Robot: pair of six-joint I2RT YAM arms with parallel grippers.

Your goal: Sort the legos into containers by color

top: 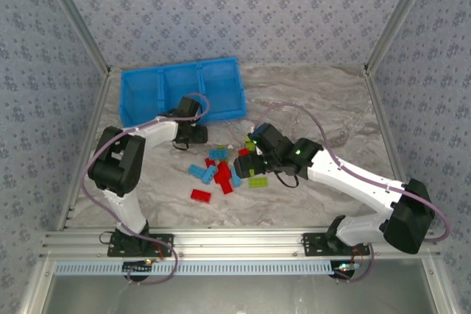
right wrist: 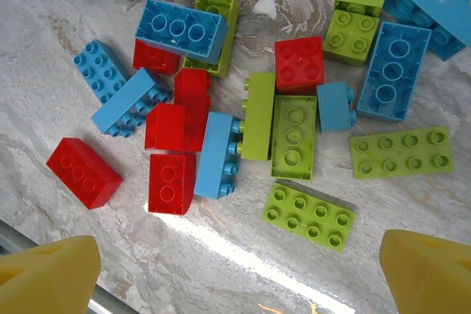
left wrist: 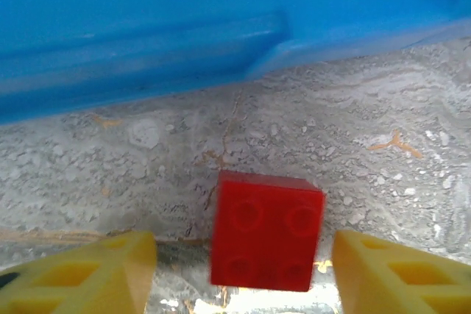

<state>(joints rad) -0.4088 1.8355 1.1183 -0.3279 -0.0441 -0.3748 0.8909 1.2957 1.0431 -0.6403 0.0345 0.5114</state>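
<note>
A square red lego (left wrist: 266,229) lies on the marble table just in front of the blue bin's wall (left wrist: 184,27). My left gripper (left wrist: 243,259) straddles it, with a gap between the brick and each yellow finger (left wrist: 88,273). In the top view the left gripper (top: 193,134) sits below the containers (top: 180,66), three compartments of one blue bin. The other legos (top: 221,170), in red, light blue and lime green, lie scattered mid-table. My right gripper (top: 246,161) hovers over them, open; in its wrist view a lime plate (right wrist: 309,215) lies ahead of the right gripper (right wrist: 239,270).
Metal frame posts and patterned walls enclose the table. The bin stands at the back left. Bare marble (top: 324,108) stretches to the right of the bin and behind the right arm. A loose red brick (top: 200,195) lies nearest the front edge.
</note>
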